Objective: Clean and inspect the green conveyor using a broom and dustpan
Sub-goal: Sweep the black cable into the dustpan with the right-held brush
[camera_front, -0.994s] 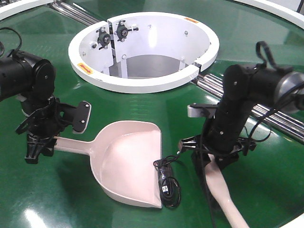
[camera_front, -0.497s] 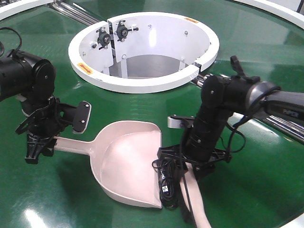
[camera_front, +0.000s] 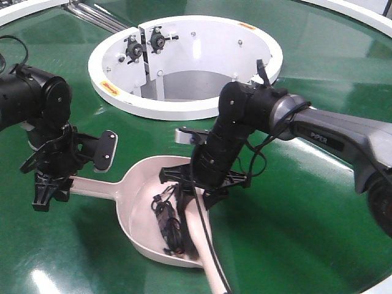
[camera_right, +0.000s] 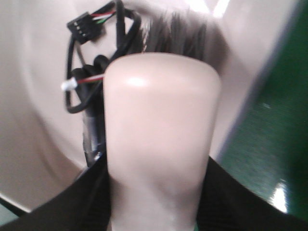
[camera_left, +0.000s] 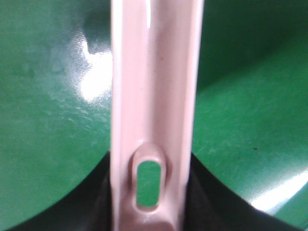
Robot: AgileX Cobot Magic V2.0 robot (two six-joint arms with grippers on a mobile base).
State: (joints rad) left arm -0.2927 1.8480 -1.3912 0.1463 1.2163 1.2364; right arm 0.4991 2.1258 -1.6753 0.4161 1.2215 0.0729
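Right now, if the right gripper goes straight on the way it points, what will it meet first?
Probably the floor of the dustpan, past the broom it grips; the black cable lies just beside that line. Depth is unclear.

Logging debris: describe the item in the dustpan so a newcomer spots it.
On the green conveyor, below the white ring, lies a pale pink dustpan. Inside it, beside the broom, is a tangled black cable with small connectors, the only wiry thing there.
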